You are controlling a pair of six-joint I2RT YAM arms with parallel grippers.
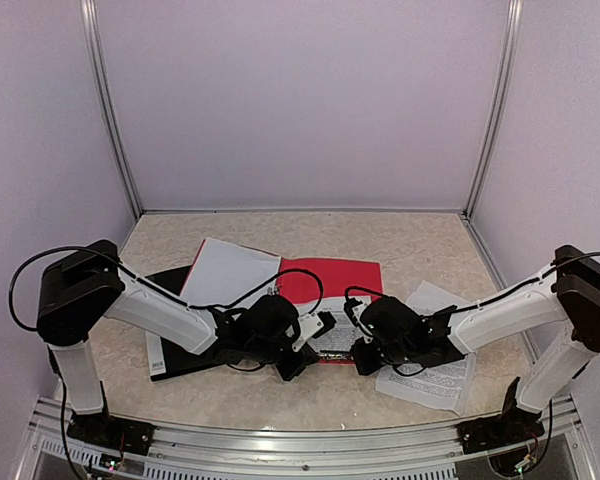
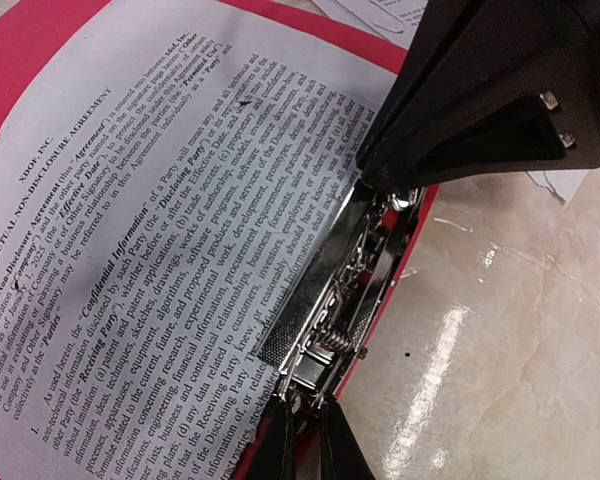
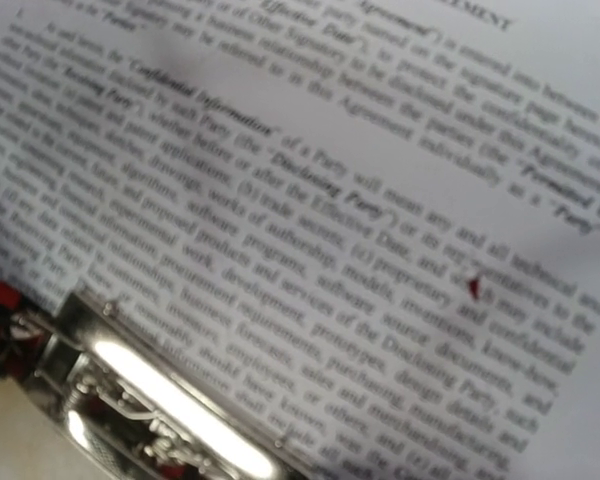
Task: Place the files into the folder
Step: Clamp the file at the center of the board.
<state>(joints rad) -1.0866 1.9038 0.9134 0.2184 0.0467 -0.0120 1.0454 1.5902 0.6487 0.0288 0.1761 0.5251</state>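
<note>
Metal clip (image 2: 325, 300) at printed sheet (image 2: 180, 220) edge, red folder (image 2: 15, 65) beneath, tabletop (image 2: 500, 340) alongside.

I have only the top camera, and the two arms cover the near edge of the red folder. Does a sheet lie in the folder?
Observer: Yes. The left wrist camera shows a printed sheet lying on the red folder, with its edge at the metal clip.
Operator: What is at the clip?
Observer: The left gripper stands nearly shut at one end of it. Whether it pinches the lever, I cannot tell.
Operator: And at the other end?
Observer: The right gripper is shut there, its tip down beside the clip, over the sheet.
</note>
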